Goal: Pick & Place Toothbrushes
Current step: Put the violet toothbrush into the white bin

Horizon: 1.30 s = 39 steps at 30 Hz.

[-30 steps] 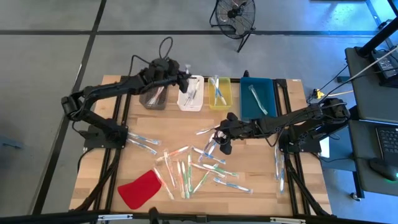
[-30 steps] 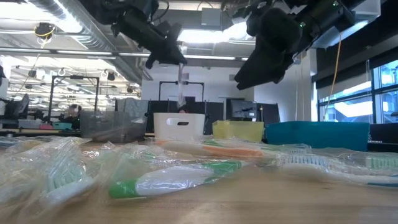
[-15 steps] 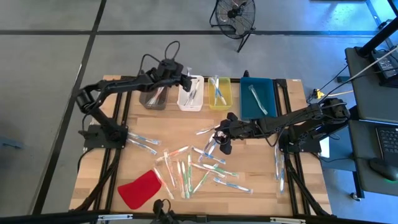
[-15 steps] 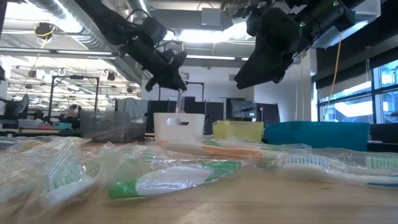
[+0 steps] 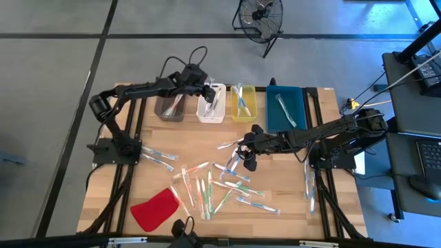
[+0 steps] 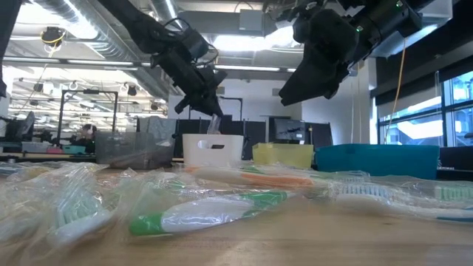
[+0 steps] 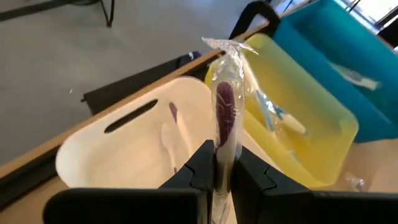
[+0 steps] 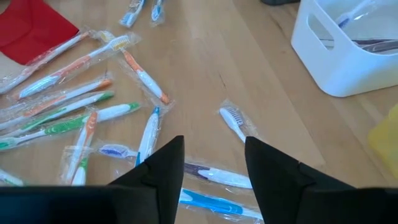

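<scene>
Four bins stand in a row at the counter's (image 5: 138, 148) far edge. The grey bin (image 5: 169, 107) holds a few toothbrushes, the white bin (image 5: 211, 103) a couple of wrapped ones, the yellow bin (image 5: 243, 102) several with blue parts, and the teal bin (image 5: 285, 107) one pale brush. The left gripper (image 7: 216, 165) has its jaws clamped on a wrapped purple-bristled toothbrush (image 7: 225, 109), now over the white bin's rim; a second ago it hung higher. The right gripper (image 8: 211, 163) hovers with jaws parted over the loose toothbrushes (image 5: 213, 186) scattered mid-counter, the arm unmoved. A red cloth (image 5: 155, 209) lies near the front.
</scene>
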Motion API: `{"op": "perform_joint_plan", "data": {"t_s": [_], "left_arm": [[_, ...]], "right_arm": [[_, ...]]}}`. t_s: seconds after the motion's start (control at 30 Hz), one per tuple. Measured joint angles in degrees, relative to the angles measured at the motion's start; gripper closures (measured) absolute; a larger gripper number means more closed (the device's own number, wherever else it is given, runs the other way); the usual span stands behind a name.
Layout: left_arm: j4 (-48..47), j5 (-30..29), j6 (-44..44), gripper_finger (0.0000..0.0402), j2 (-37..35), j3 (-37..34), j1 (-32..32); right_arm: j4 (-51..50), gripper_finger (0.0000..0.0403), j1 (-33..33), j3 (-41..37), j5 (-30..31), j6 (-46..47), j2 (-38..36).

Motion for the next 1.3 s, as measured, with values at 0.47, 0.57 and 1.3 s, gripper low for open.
{"op": "perform_joint_plan", "data": {"t_s": [0.47, 0.57, 1.3], "left_arm": [[-0.14, -0.04, -0.29, 0.0377, 4.30, 0.26, 0.02], [0.08, -0.47, 0.43, 0.0377, 4.44, 0.26, 0.04], [0.21, -2.55, 4.68, 0.0279, 4.48, 0.24, 0.09]], "right_arm": [[-0.07, 0.0214, 0.00, 0.00, 0.00, 0.04, 0.00], [-0.08, 0.0211, 0.00, 0.00, 0.00, 0.07, 0.00], [-2.05, 0.0265, 0.00, 0.00, 0.00, -0.42, 0.02]]}}
